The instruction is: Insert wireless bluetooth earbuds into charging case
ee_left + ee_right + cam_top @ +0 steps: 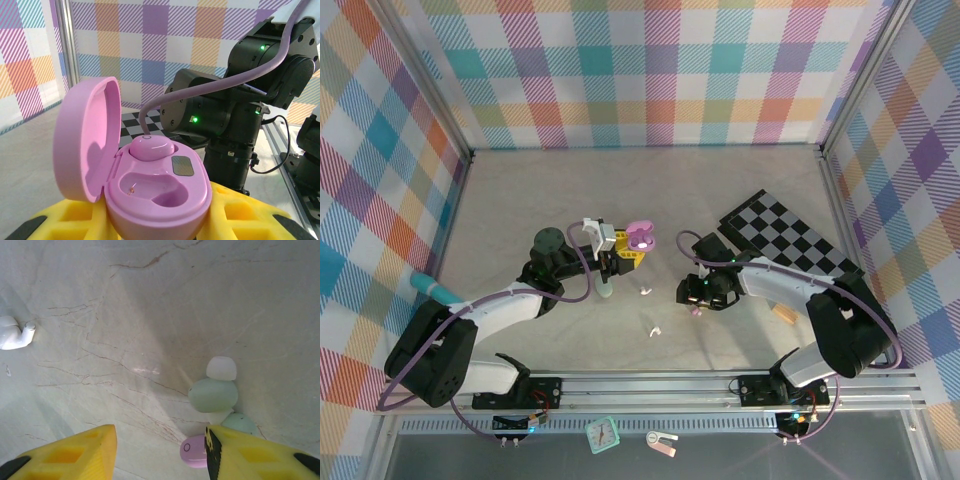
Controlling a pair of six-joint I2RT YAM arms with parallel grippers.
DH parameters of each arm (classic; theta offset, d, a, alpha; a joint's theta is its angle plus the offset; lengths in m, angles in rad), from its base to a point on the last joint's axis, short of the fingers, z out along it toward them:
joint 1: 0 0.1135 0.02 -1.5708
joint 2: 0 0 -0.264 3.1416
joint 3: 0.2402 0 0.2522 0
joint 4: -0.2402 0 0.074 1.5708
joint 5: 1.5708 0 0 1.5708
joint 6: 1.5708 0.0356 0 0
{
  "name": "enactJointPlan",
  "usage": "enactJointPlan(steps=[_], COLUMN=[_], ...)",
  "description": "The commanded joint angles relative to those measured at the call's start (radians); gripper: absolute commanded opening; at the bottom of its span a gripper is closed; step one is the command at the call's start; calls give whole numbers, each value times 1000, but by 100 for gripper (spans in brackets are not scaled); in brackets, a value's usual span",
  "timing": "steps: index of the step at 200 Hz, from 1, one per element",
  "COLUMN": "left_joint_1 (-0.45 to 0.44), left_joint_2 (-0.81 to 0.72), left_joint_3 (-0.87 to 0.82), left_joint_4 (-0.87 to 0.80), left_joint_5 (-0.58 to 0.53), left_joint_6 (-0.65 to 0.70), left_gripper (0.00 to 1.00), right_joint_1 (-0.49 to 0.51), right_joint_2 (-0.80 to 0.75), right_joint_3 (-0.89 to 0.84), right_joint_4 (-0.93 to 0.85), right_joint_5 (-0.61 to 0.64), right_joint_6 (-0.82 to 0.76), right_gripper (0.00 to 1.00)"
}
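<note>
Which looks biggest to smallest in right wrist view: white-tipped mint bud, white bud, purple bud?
Largest: white-tipped mint bud.
Then white bud and purple bud unranked: white cut by frame edge, purple partly behind the jaws.

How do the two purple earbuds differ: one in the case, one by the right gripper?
The seated earbud sits in a slot of the open case, fully visible; the loose earbud lies on the table, partly hidden behind a finger of the open right gripper. Both are pale purple with a small ring mark.
</note>
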Motion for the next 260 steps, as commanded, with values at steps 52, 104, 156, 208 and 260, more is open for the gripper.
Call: enactJointPlan(steps=[52, 104, 156, 208, 260], left_joint_1=[8, 8, 8, 8, 8], left_joint_2=[-26, -19, -9, -14, -22], left_joint_3=[6, 0, 7, 2, 4], left_joint_4=[-13, -5, 3, -4, -12], left_joint_5=[9, 9, 14, 10, 10], left_joint_6=[28, 31, 29, 32, 34], left_gripper=[20, 20, 20, 20, 20], right_joint_1=[-4, -3, -1, 5, 5], right_joint_2=[-14, -52, -51, -78, -62], right_joint_3=[-12, -39, -41, -33, 3], right_joint_4=[-81, -98, -95, -140, -205], right_joint_5=[-50, -78, -116, -45, 135], right_joint_6=[-62, -65, -84, -78, -78], right_gripper=[52, 51, 51, 52, 53])
